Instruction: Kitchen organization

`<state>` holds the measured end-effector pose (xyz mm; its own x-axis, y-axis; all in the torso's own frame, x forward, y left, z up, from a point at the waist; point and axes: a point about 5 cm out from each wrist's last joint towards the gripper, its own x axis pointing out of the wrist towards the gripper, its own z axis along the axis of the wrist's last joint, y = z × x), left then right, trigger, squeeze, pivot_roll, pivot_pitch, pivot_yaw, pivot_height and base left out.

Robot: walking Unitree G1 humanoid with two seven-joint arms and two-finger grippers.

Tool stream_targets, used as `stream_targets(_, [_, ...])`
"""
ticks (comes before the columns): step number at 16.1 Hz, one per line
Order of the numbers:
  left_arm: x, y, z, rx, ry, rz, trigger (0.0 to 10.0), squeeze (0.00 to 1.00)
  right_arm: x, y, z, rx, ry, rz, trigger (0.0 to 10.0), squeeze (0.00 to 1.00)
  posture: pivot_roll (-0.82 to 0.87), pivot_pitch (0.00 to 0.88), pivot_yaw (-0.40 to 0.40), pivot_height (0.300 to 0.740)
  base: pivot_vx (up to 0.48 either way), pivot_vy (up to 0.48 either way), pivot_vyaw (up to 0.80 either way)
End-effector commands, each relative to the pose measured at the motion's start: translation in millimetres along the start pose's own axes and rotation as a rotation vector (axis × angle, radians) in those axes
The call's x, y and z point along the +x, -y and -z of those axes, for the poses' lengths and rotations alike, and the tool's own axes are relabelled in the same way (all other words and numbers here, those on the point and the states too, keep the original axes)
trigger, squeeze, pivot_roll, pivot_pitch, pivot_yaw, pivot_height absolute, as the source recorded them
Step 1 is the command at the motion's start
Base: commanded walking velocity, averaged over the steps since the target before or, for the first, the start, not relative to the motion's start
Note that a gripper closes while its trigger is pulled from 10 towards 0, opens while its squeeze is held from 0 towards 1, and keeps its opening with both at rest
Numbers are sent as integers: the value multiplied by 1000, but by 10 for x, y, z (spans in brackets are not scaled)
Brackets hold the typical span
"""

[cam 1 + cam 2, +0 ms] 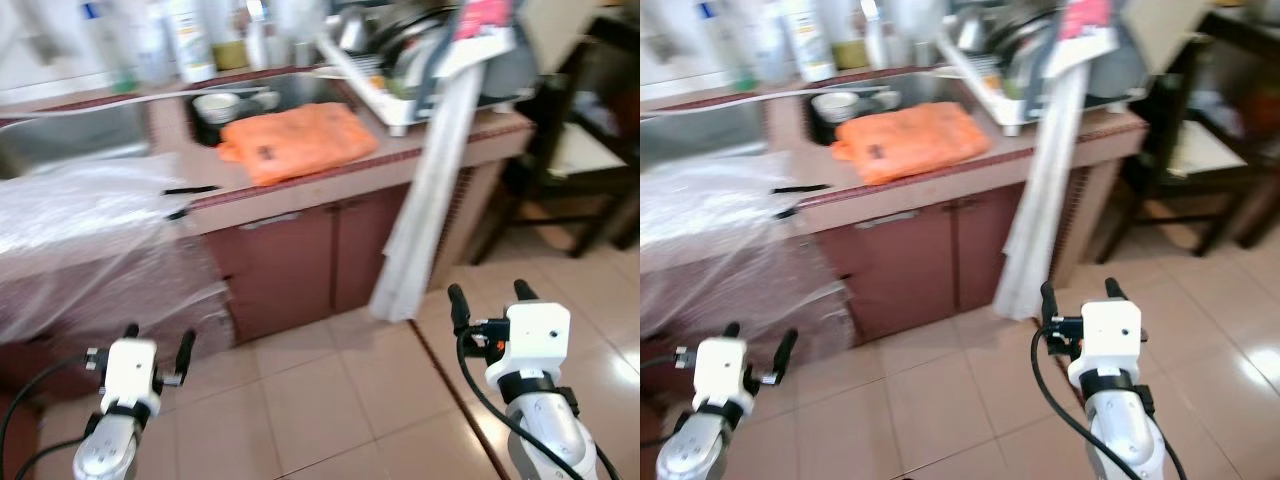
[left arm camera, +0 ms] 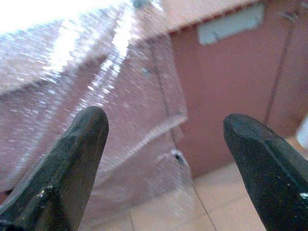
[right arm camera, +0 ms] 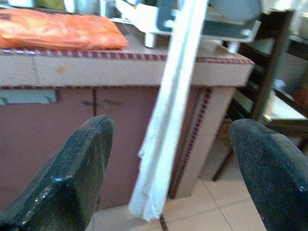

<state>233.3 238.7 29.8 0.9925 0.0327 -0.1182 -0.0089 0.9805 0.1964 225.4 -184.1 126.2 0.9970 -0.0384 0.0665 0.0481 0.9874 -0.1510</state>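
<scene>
Approach step: left end effector (image 1: 158,343) and right end effector (image 1: 491,297) are hovering open and empty at lower frame, facing the table (image 1: 300,185) bearing an orange bag (image 1: 297,140) at upper centre, likely needing closing in.

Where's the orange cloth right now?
In the left eye view the orange cloth lies flat on the counter, ahead, just in front of the sink and left of the dish rack.

Home kitchen: tiled counter (image 1: 300,195) with sink (image 1: 265,100), dish rack (image 1: 400,70) just right of it, brown cabinets (image 1: 300,265) below, tiled floor (image 1: 330,400).
</scene>
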Motion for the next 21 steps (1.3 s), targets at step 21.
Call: stream_targets(21, [63,432,-966,-136,94,117,10000,0,38,7,-45,78,-15,29,10000,0,10,82,16,740,0,0,516])
